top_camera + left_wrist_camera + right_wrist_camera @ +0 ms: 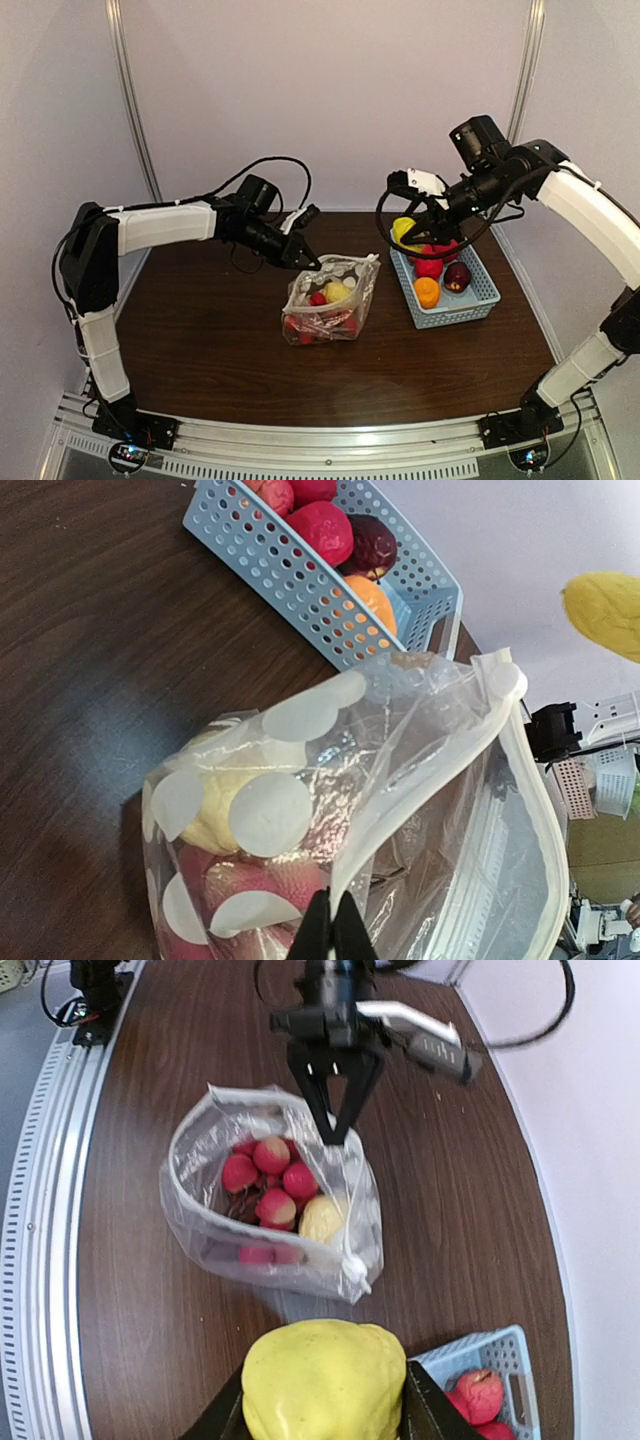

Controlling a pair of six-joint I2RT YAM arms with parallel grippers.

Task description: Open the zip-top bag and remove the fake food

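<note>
At the middle of the dark brown wooden table, the clear, soft plastic zip-top bag with white dots and a white zip strip stands with its mouth wide open. That first part of the task looks done. The left tool is clenched on the bag's rim at the far-left side, pinching the plastic and holding the mouth up.

The emptying seems partly done. To the right of the bag, well above the table, the right tool is grasping a lumpy yellow plastic fruit. Some of the fake food already lies in the light-blue perforated plastic basket just right of the bag: several red pieces, an orange one and a dark purple one. Inside the bag several small red pieces and a pale yellow one are left, lying low against the bottom.

By my judgement, the right tool must set its fruit down before it can reach in again. The left tool's fingers crowd one side of the bag's mouth, and the limp wall sags on the near side, so the way in is narrow.
</note>
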